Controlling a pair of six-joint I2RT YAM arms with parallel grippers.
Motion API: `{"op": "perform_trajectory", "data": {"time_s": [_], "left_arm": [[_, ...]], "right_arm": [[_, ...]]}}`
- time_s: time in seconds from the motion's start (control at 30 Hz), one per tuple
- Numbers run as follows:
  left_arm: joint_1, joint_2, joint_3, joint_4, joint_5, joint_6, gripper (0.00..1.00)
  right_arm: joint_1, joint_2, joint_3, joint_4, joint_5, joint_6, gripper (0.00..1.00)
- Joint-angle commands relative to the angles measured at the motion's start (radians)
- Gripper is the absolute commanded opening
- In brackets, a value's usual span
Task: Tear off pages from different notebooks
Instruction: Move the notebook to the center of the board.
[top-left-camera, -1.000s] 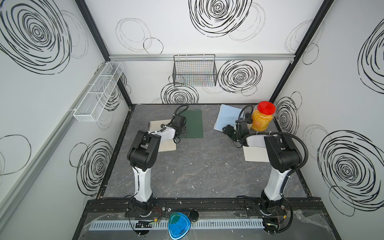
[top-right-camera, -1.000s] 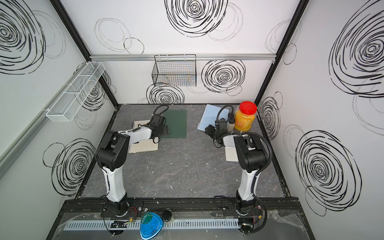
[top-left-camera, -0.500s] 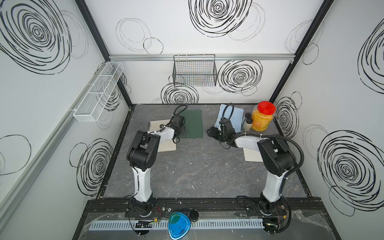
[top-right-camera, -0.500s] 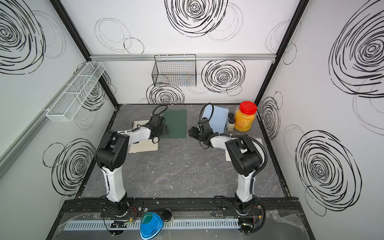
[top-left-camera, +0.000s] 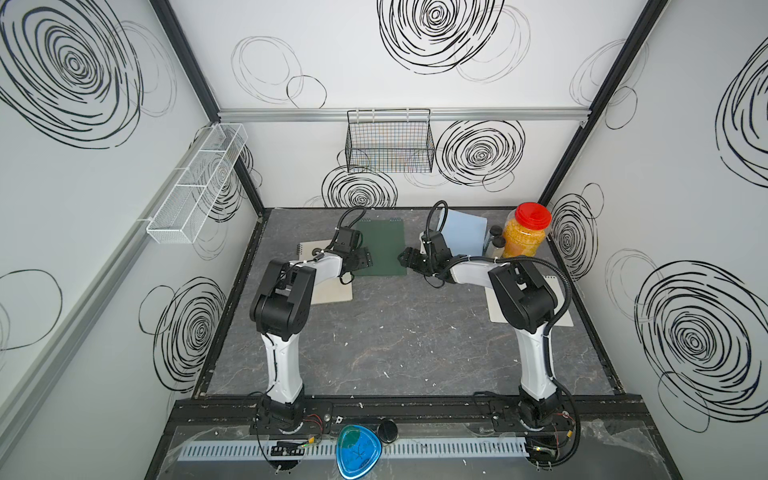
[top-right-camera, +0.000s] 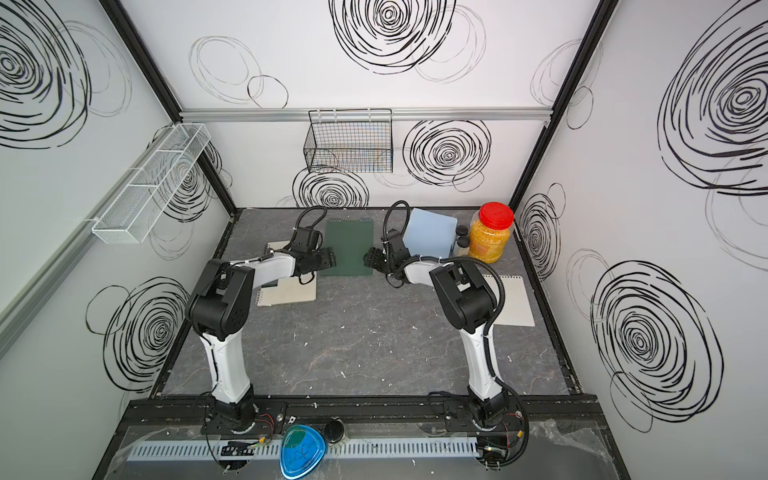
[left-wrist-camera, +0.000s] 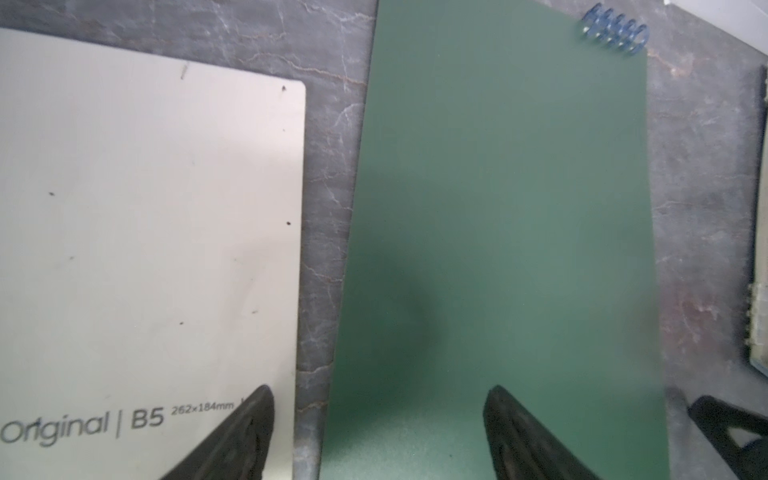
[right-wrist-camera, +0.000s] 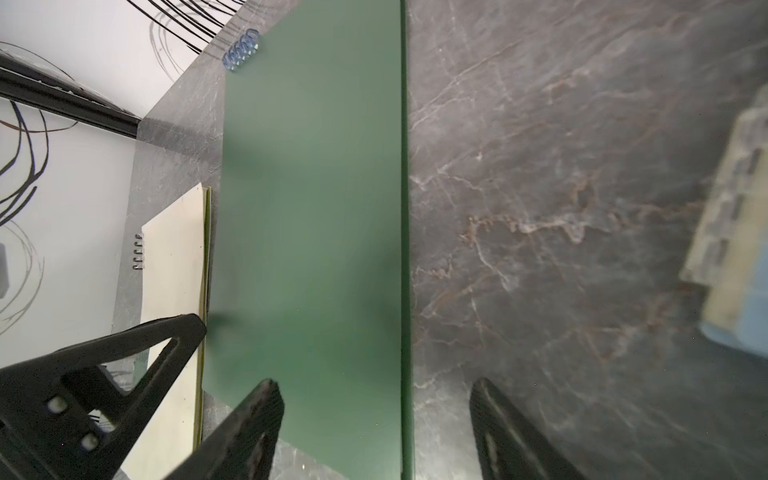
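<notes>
Dark green notebook (top-left-camera: 380, 245) is noted closed and flat at the table's (top-left-camera: 395, 340) rear middle, flanked by the cream notebook (top-left-camera: 334, 293) and the light blue notebook (top-left-camera: 465, 232); one loose page (top-right-camera: 517, 299) is laid beside the right arm. Left gripper (left-wrist-camera: 378, 395) and right gripper (right-wrist-camera: 374, 386) are both spread and empty, each set astride an opposite long edge of the green cover. Risk judged: should the book not be pinned, it could be dragged whole, or several leaves torn together.

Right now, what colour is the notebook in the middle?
The notebook is dark green, plain with no pattern; the left wrist view shows it best.
</notes>
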Motion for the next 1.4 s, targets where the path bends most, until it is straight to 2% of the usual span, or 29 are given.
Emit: {"op": "perform_trajectory", "data": {"time_s": [0.0, 0.57, 0.83, 1.1, 1.37], "left_arm": [[0.006, 0.022, -0.012, 0.043, 0.053, -0.010, 0.86], [0.000, 0.117, 0.052, 0.043, 0.158, -0.031, 0.87], [-0.033, 0.055, -0.004, 0.075, 0.185, -0.035, 0.87], [-0.100, -0.067, -0.120, 0.125, 0.181, -0.059, 0.86], [-0.236, -0.255, -0.339, 0.214, 0.108, -0.135, 0.86]], "right_arm": [[0.003, 0.054, 0.021, -0.041, -0.026, 0.024, 0.75], [0.004, 0.107, 0.059, -0.027, -0.061, 0.052, 0.74], [0.020, 0.082, 0.035, -0.010, -0.084, 0.051, 0.69], [0.032, -0.044, -0.114, 0.033, -0.063, 0.056, 0.69], [0.068, -0.255, -0.389, 0.098, 0.000, 0.075, 0.69]]}}
